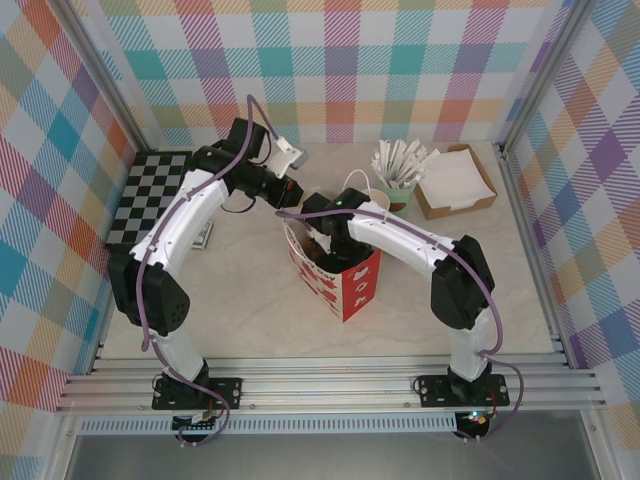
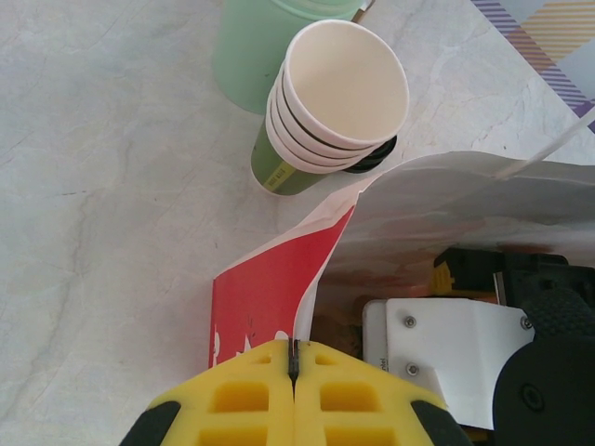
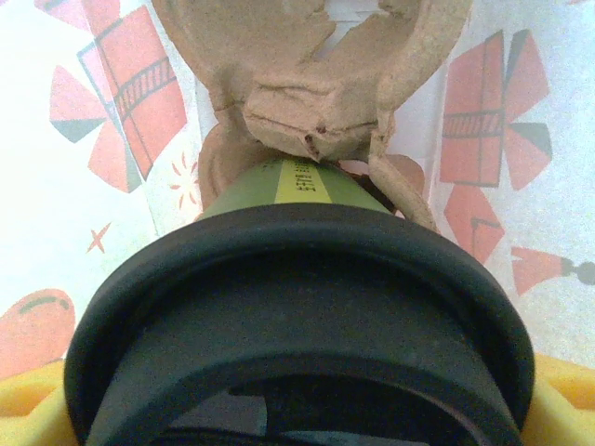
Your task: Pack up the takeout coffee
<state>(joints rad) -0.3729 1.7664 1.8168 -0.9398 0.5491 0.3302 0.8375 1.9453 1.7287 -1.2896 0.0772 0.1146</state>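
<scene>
The left tool [image 2: 295, 372], its yellow jaws pressed together, pinches the top rim of the red-and-white paper bag [image 1: 355, 285], whose mouth gapes beside it. The right tool [image 1: 322, 232] reaches down through that mouth with its jaws spread wide around the takeout coffee [image 3: 297, 307], a yellow finger [image 3: 23, 400] at either side of the black lid. The cup hangs inside the bag, lid toward the wrist camera. Its green side is just above a ragged brown pulp carrier [image 3: 307, 84] lying deeper in the bag; whether cup and carrier touch cannot be told. The bag's printed inner walls stand close on both sides of the cup, leaving little slack, and the right wrist takes up most of the mouth. Just beyond the bag's rim stands a stack of cups [image 2: 339, 88] with a mint cup [image 2: 251, 46] behind it. Farther off on the bag's right-arm side sits a cardboard box [image 1: 455, 180] of white paper. A chequered mat [image 1: 150, 195] lies well apart from the bag on the left-arm side. The desk [image 1: 250, 300] is bare between the bag and the arm bases. The left arm [image 1: 185, 225] arches up and forward, bending in to the bag's rim; the right arm [image 1: 410, 245] folds at its elbow and slopes down into the bag.
</scene>
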